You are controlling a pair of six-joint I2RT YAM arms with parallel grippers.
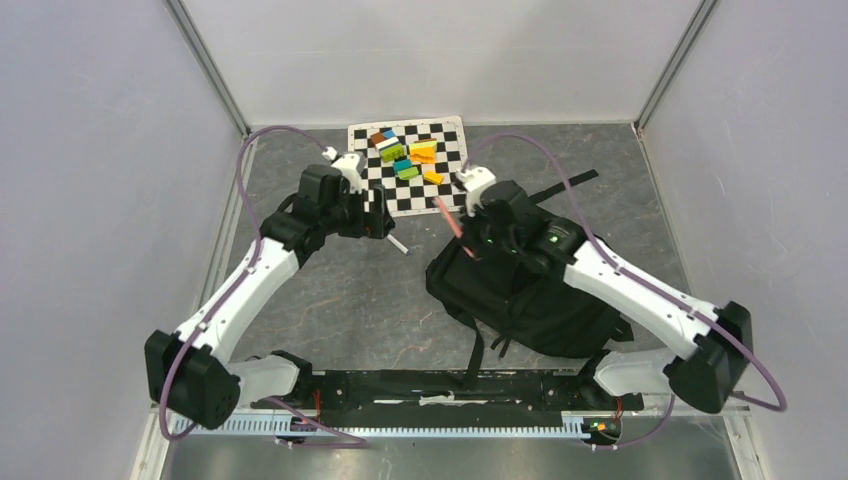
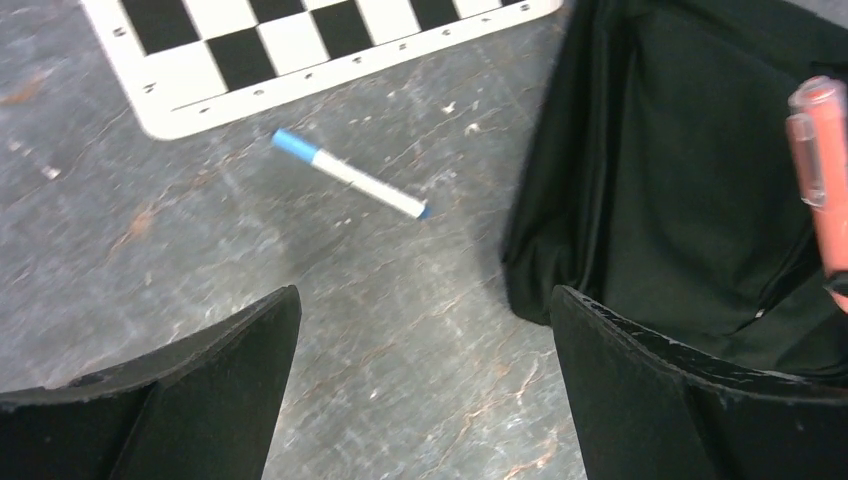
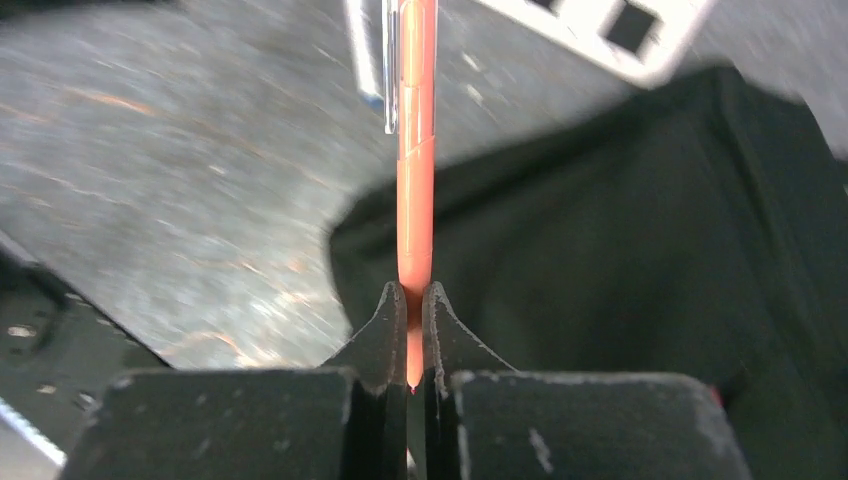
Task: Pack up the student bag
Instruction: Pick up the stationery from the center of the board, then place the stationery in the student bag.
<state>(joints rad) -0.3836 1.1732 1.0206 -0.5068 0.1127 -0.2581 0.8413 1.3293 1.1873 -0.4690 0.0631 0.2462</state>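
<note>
Lying on the right half of the table (image 1: 340, 300), the student bag (image 1: 540, 300) is seen as a crumpled black mass. Its straps are trailed toward the near edge, and one strap is stretched out toward the far right. The right tool (image 3: 415, 300) is closed tight on an orange pen (image 3: 415, 170). The pen is pinched near its lower end between the two fingers, and its longer part, fitted with a clear clip, is pointed away from the wrist. In the top view the pen is held aslant above the bag's far left corner, with its free end directed toward the checkered mat (image 1: 420, 195).

The left tool (image 2: 425, 300) is spread to its full width and nothing is held in it. It is poised above bare table just left of the bag's edge. A white marker (image 2: 350, 175) with a blue cap is laid flat on the table on the near side of the mat, apart from both the mat and the bag.

The mat is placed at the far middle of the table. A cluster of small coloured blocks (image 1: 408, 152) in orange, yellow, green and blue is gathered on its far half. In the left wrist view the bag's dark fabric is shown as an upright fold, with the orange pen visible at the right edge. Whether the bag's opening is unzipped cannot be told.
</note>
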